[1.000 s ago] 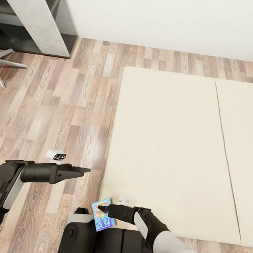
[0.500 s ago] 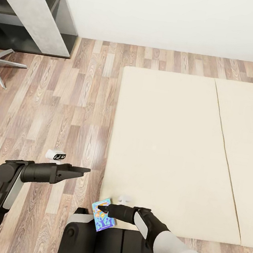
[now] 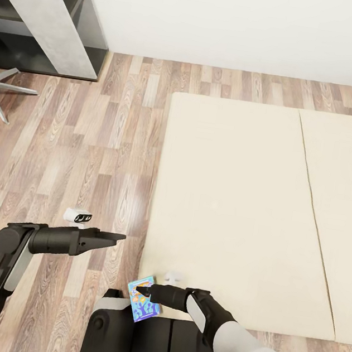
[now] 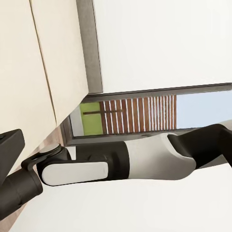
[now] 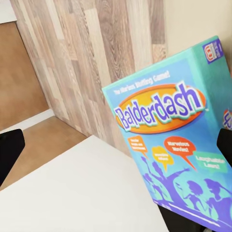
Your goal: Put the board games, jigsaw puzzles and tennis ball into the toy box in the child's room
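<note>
Board game (image 5: 169, 140): flat blue box; "Balderdash" cover

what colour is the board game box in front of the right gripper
Mostly turquoise-blue, with an orange oval title and purple silhouettes on the board game; clearest in the right wrist view.

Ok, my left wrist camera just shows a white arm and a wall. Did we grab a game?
Observer: No, the right gripper is open in front of a blue board game.
Operator: What's it called?
Observer: The right wrist view reads Balderdash on its cover.
Operator: Where's the bed?
Observer: The bed is straight ahead; the game is at its near left corner.
</note>
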### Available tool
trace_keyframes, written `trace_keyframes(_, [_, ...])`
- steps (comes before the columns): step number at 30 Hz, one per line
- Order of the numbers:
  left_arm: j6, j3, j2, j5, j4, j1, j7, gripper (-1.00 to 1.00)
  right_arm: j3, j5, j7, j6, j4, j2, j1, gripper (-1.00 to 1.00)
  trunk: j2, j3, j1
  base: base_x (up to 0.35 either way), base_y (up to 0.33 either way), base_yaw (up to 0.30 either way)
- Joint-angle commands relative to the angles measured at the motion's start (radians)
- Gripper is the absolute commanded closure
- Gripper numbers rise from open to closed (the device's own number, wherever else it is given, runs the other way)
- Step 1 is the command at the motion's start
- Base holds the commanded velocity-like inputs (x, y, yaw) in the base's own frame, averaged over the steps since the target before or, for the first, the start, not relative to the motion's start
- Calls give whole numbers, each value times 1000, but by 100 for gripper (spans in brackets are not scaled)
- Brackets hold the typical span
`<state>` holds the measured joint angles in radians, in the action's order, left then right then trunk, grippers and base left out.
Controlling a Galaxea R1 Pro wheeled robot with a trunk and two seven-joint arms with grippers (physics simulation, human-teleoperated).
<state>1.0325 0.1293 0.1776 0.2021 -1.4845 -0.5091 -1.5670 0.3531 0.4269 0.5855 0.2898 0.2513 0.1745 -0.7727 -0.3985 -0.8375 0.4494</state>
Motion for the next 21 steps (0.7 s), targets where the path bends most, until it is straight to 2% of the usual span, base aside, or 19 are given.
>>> trace_keyframes(1, [11, 0, 0, -1, 0, 0, -4, -100, 1, 6, 0, 6, 0, 0, 0, -100, -1, -1, 1, 0, 0, 0])
trace_keyframes(21, [11, 0, 0, 0, 0, 0, -4, -100, 3, 4, -11, 0, 0, 0, 0, -100, -1, -1, 1, 0, 0, 0])
